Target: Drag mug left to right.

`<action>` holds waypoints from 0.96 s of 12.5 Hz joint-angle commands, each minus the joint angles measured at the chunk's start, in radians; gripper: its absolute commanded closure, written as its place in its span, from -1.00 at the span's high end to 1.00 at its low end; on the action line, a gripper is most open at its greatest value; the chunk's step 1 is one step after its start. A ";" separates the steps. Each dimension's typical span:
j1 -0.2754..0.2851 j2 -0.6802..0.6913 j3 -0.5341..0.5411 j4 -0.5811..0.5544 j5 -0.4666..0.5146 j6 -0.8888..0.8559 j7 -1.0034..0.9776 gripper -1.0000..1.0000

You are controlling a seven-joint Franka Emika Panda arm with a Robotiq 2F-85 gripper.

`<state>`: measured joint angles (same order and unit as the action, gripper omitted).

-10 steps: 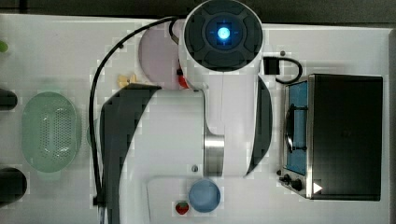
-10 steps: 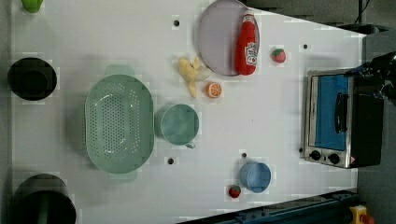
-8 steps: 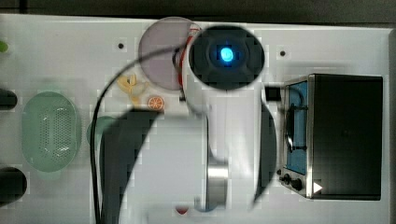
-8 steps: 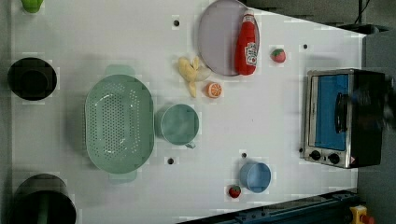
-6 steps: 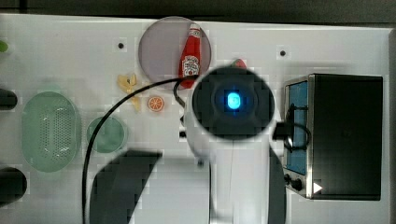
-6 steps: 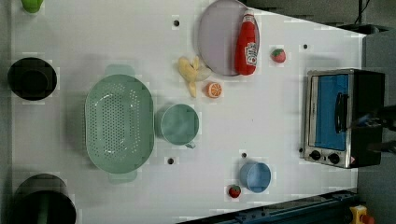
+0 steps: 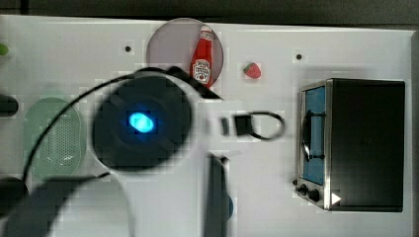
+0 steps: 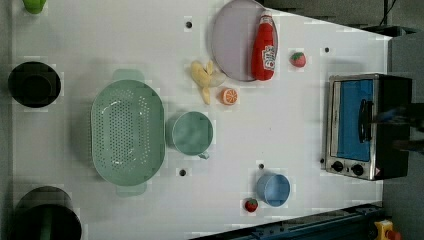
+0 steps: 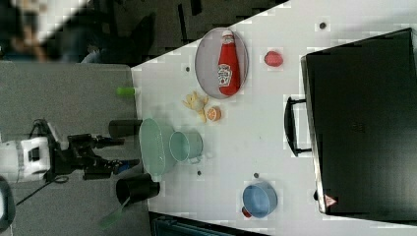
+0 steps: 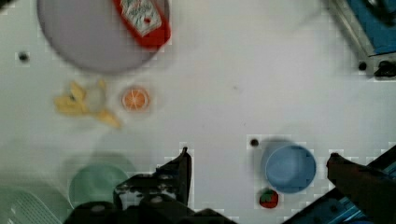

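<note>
teal mug parked beside the basket

mug sits on the white surface, touching the pale green basket on the left view's right side, handle toward the blue cup. orange slice and banana are near it. fingers spread open, holding nothing (blue cup shows between them in the wrist view). toaster oven is well apart.

Arm raised; tool fingers spread — nothing held.
</note>
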<state>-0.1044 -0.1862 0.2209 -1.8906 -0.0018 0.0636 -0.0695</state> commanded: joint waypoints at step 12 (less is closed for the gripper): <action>0.087 0.371 0.271 -0.301 -0.072 0.644 -0.167 1.00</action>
<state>-0.0102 0.1826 0.4990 -2.1895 -0.0671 0.6802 -0.1614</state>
